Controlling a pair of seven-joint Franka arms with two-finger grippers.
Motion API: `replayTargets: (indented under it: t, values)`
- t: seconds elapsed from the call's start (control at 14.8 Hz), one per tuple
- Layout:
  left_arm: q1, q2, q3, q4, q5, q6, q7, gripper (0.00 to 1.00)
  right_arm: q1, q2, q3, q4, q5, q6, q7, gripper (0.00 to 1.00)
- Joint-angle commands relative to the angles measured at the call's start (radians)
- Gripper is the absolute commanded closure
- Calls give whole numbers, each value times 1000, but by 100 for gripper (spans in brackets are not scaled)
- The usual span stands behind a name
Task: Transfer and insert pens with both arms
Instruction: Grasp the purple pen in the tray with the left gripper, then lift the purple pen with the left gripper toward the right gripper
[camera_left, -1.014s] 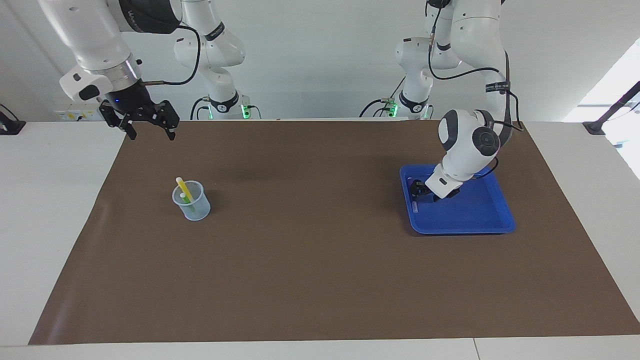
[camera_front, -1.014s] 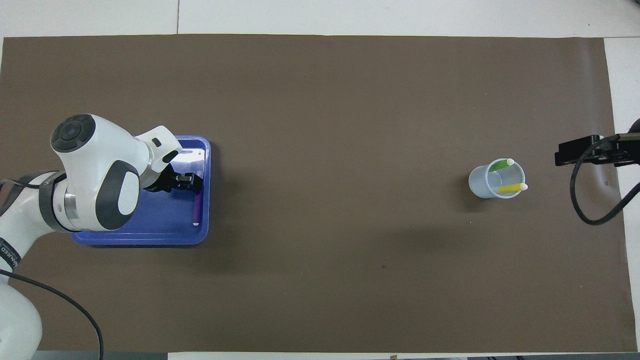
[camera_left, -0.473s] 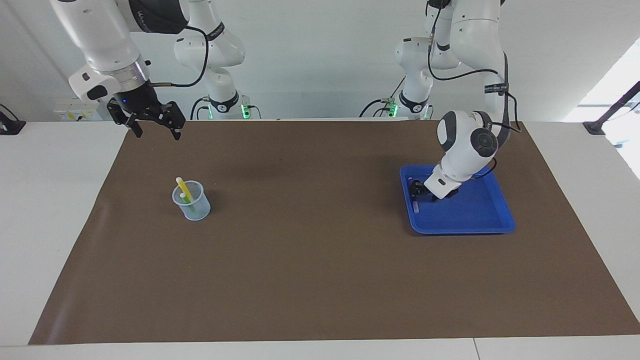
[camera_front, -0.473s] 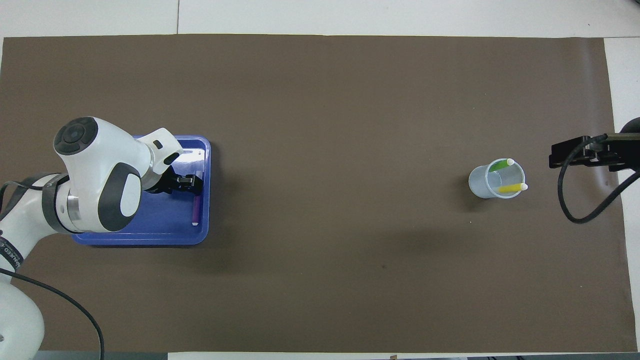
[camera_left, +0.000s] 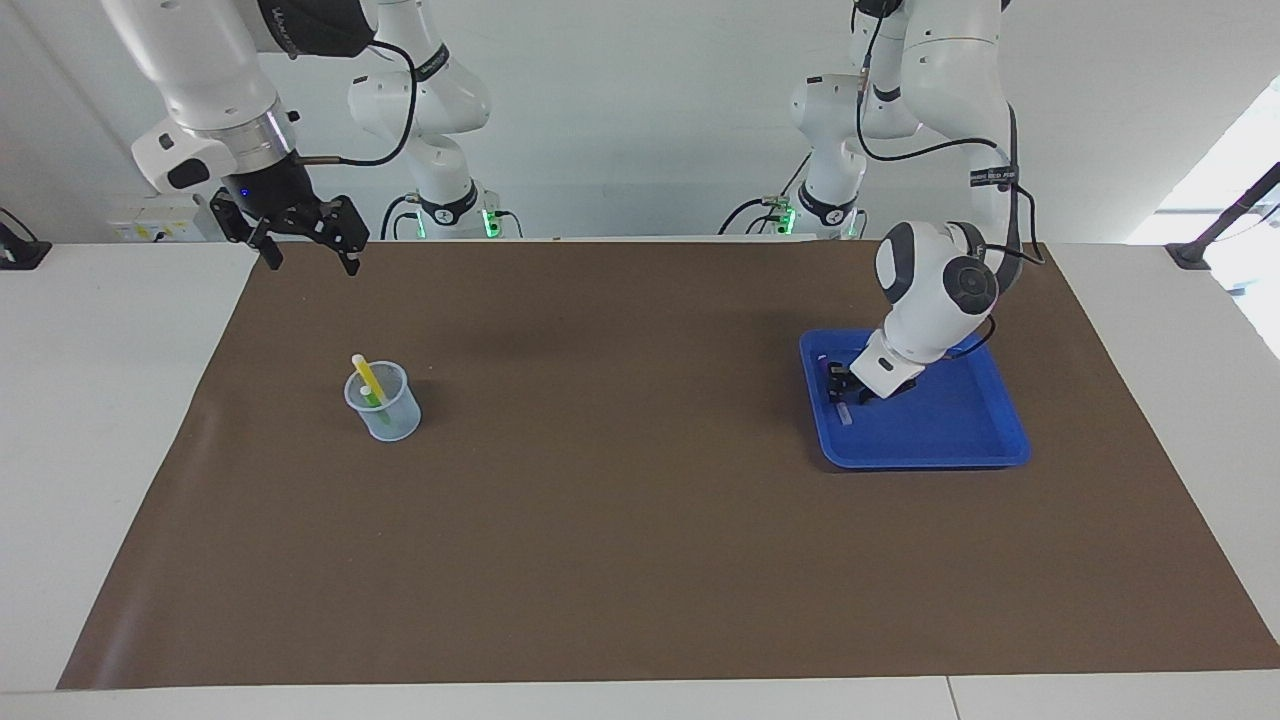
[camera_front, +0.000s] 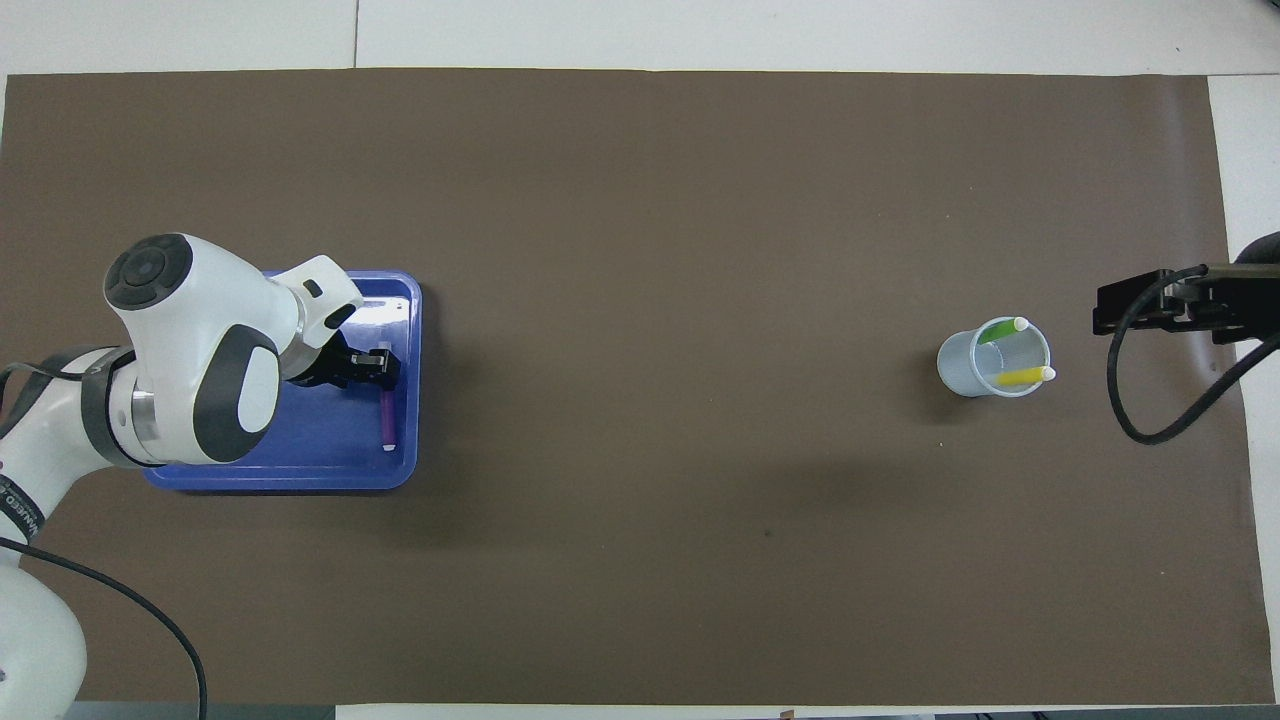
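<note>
A purple pen (camera_left: 843, 408) (camera_front: 387, 420) lies in the blue tray (camera_left: 950, 435) (camera_front: 300, 462), along the tray's wall that faces the table's middle. My left gripper (camera_left: 836, 387) (camera_front: 384, 364) is down in the tray, closing on the end of that pen nearer to the robots. A clear cup (camera_left: 384, 408) (camera_front: 965, 365) stands toward the right arm's end. It holds a yellow pen (camera_left: 364, 376) (camera_front: 1022, 377) and a green pen (camera_left: 373, 398) (camera_front: 998, 332). My right gripper (camera_left: 308, 262) (camera_front: 1140, 306) hangs open and empty in the air over the mat's edge.
A brown mat (camera_left: 640, 520) (camera_front: 640, 200) covers most of the white table. Only the tray and the cup stand on it. The left arm's wrist (camera_left: 935, 290) (camera_front: 190, 360) leans over the tray and hides part of it.
The left gripper's fingers have closed in on the purple pen, and the pen has shifted a little toward the tray's middle. The right gripper has turned slightly and drifted a little.
</note>
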Motion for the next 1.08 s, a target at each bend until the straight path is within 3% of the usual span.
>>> replayTargets:
  t: [0.0,0.2,0.34,0.41,0.81,1.01]
  values:
    - [-5,3,5,-3,-12,9,2,61,2,27,-4,67,3,-43,15,0]
    - [-4,3,5,-3,-12,5,2,75,1,37,-4,86,3,-69,15,0]
    - [-2,3,5,-3,-12,3,0,95,2,37,-4,86,5,-78,15,0]
    - [-1,3,5,-3,-12,3,-1,100,2,37,-4,84,5,-80,15,0]
    - [27,1,8,21,-12,-35,0,100,4,37,-2,70,6,-80,19,0]
    - [71,0,8,145,-12,-214,0,100,2,37,-2,70,6,-80,19,0]
